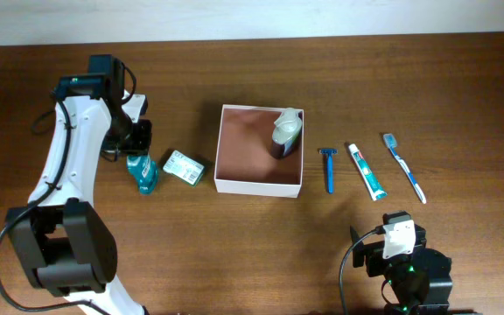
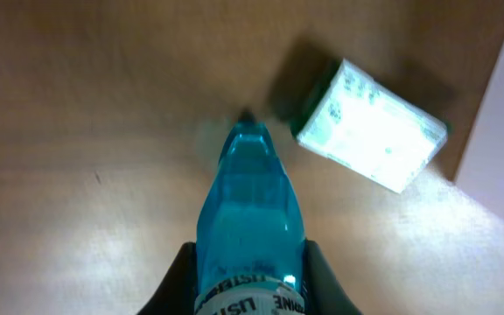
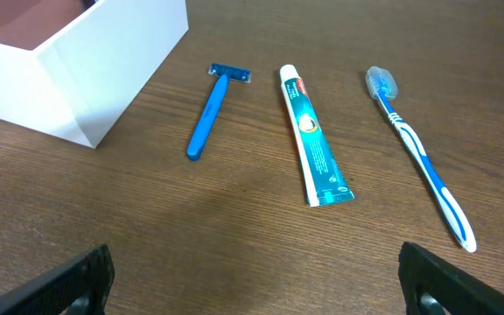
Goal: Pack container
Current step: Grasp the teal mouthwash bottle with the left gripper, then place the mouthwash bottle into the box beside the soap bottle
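The container point(image 1: 258, 185) is a square white box with a pinkish-brown inside at the table's middle; its white corner also shows in the right wrist view point(image 3: 103, 52). A grey-lidded dark jar point(image 1: 285, 133) lies in its far right corner. My left gripper point(image 1: 138, 157) is shut on a blue mouthwash bottle point(image 1: 144, 175), seen close up in the left wrist view point(image 2: 250, 219), with both fingers against its sides. A green-white soap packet point(image 1: 184, 167) lies between the bottle and the container; it also shows in the left wrist view point(image 2: 370, 127). My right gripper point(image 3: 256, 280) is open and empty near the front edge.
Right of the container lie a blue razor point(image 1: 329, 166), a toothpaste tube point(image 1: 367, 171) and a blue-white toothbrush point(image 1: 404, 166). All three show in the right wrist view: razor point(image 3: 208, 122), toothpaste point(image 3: 313, 140), toothbrush point(image 3: 418, 157). The table is dark brown wood.
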Available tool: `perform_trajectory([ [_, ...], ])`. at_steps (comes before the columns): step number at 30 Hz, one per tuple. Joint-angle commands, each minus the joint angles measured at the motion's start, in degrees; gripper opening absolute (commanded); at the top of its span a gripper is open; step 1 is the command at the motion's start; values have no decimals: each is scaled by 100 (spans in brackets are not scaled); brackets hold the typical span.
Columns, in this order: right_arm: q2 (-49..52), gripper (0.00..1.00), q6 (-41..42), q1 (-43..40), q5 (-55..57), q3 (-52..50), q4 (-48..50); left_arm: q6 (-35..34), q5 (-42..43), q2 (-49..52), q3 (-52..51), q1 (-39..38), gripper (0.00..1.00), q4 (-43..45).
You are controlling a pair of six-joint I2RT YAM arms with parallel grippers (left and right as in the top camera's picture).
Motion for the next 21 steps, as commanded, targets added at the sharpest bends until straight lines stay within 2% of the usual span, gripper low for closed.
perform_trajectory([
  [1, -33, 99, -11, -42, -33, -31, -2, -227, 175, -92, 758, -26, 1, -544],
  [6, -33, 99, -11, -42, -33, -31, -2, -393, 450, -297, 2063, -466, 1, -1294],
  [10, -33, 99, -11, -42, -33, -31, -2, -393, 664, -446, 2708, -1204, 1, -1423],
  [15, -33, 99, -11, -42, -33, -31, -2, -442, 584, -393, 2691, -2264, 5, -688],
  [19, -33, 99, -11, -42, -33, -31, -2, -872, 7, -109, 2514, -2691, 9, -190],
  [21, -33, 99, -11, -42, -33, -31, -2, -1043, 0, 201, 2459, -2824, 9, 7],
])
